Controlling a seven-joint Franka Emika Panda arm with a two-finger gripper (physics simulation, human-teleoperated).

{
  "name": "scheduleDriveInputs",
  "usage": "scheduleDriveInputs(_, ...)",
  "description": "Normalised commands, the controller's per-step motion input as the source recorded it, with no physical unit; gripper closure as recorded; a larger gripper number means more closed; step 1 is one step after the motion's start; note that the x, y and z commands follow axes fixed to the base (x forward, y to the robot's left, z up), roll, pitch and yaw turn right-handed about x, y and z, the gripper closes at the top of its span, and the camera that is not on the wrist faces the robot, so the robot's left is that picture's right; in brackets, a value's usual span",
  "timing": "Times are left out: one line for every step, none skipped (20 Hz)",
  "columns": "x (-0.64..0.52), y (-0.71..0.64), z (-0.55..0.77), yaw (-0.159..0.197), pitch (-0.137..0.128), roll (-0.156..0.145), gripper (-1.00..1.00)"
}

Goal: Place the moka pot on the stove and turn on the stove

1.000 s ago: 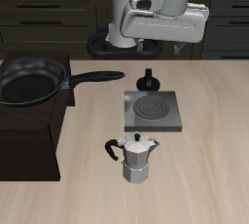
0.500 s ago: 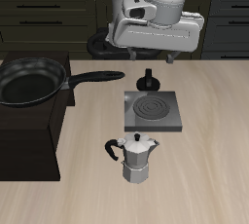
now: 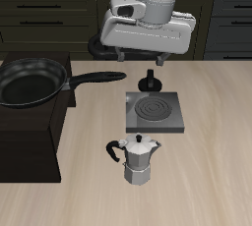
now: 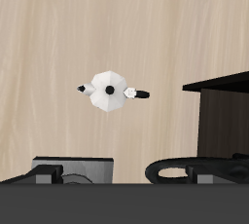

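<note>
The moka pot (image 3: 139, 159) is standing upright on the table (image 3: 207, 161), just in front of the stove (image 3: 153, 113) and not touching it, nearer the table's front edge. The hand (image 3: 150, 57) is hovering high above the stove's far side, well apart from the pot, holding nothing; its fingers are spread open.

What could go wrong, as a judgement: the pot is tall with a narrow waist, so a descent that is off-centre is likely to be tipping it rather than gripping it. Its faceted silver metal (8-sided, seen from above in the wrist view (image 4: 107, 91)) is looking slick, and a grip across the corners instead of 2 flat faces may be slipping. The black side handle and spout are sticking out and could catch a finger.

The stove is a flat grey square plate with a spiral coil; its black knob (image 3: 150, 79) is sitting at the back edge. A black frying pan (image 3: 32, 81), rounded and glossy, is resting on a dark cabinet block (image 3: 30, 141) beside the stove.
</note>
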Motion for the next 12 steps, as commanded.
scheduleDriveInputs(0.09, -0.24, 0.06, 0.028, -0.111, 0.0, -1.0)
scheduleDriveInputs(0.12, 0.01, -0.09, 0.088, -0.02, -0.004, -1.0)
scheduleDriveInputs(0.15, -0.2, -0.05, 0.104, 0.018, -0.002, -1.0)
scheduleDriveInputs(0.14, -0.18, -0.04, -0.056, -0.074, -0.023, -1.0)
scheduleDriveInputs(0.22, -0.07, -0.11, 0.092, -0.001, -0.036, -1.0)
scheduleDriveInputs(0.13, -0.13, -0.09, -0.024, -0.013, 0.001, -1.0)
scheduleDriveInputs(0.1, 0.0, -0.16, 0.047, -0.054, 0.025, -1.0)
scheduleDriveInputs(0.09, -0.04, -0.15, 0.043, 0.02, -0.017, -1.0)
scheduleDriveInputs(0.15, -0.06, -0.23, 0.014, -0.029, -0.015, -1.0)
scheduleDriveInputs(0.13, 0.0, -0.3, 0.054, 0.057, 0.022, -1.0)
scheduleDriveInputs(0.14, -0.05, -0.26, -0.011, -0.001, -0.018, -1.0)
scheduleDriveInputs(0.12, 0.0, -0.29, 0.08, 0.032, -0.035, -1.0)
